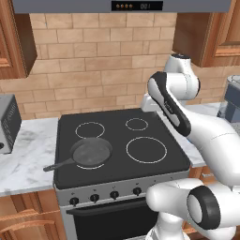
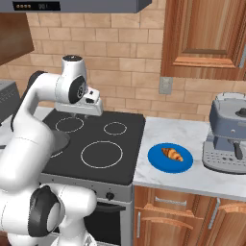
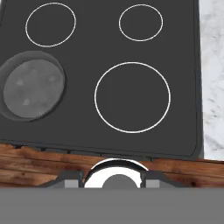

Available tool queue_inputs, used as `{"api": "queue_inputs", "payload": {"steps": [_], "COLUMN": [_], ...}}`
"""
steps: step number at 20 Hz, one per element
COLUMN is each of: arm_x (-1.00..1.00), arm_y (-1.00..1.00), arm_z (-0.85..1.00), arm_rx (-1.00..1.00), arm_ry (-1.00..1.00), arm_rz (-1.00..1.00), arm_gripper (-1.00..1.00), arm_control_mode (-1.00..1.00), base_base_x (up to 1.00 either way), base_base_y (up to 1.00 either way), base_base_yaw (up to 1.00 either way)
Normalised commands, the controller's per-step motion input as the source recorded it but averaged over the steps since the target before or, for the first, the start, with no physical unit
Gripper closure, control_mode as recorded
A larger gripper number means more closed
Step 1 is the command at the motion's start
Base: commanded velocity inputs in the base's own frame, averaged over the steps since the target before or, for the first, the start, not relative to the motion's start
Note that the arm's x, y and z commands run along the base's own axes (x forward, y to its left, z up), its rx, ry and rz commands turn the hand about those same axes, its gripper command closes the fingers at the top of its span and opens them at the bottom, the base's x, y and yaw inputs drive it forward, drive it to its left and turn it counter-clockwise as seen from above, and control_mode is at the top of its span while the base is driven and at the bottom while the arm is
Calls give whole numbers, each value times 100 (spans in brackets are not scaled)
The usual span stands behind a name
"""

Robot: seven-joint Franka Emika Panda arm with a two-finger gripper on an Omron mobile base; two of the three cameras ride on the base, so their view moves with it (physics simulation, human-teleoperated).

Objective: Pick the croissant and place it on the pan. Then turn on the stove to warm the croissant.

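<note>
The croissant [image 2: 172, 154] lies on a flat blue plate [image 2: 155, 161] on the marble counter right of the stove [image 2: 126, 144]. The dark grey pan [image 1: 91, 152] sits on the front-left burner with nothing in it, its handle pointing to the front left; it also appears in the hand view [image 3: 33, 85]. My gripper [image 2: 84, 115] hangs high over the front of the cooktop [image 3: 87, 65], looking straight down. Its fingertips [image 3: 72, 179] stand apart with nothing between them. It is well away from both croissant and pan.
Black knobs [image 1: 93, 198] line the stove's steel front. A grey toaster oven [image 1: 7, 124] stands on the left counter. A coffee machine [image 2: 228, 134] stands right of the plate. Wooden cabinets and a range hood hang above.
</note>
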Motion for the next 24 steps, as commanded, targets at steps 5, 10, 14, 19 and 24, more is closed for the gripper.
{"api": "queue_inputs", "payload": {"steps": [5, 10, 14, 19, 24], "arm_x": [-14, -19, -15, -5, 0], "arm_y": [-12, -36, -43, -44, -47], "arm_z": [-8, -28, -26, -24, -21], "arm_rx": [0, 0, 0, 0, 0], "arm_ry": [0, 0, 0, 0, 1], "arm_rz": [0, 0, 0, 0, 0], "arm_gripper": [-100, -100, -100, -100, -100], "arm_control_mode": [-100, -100, -100, -100, -100], "base_base_x": [0, 0, 0, 0, 0], "base_base_y": [0, 0, 0, 0, 0], "base_base_yaw": [0, 0, 0, 0, 0]}}
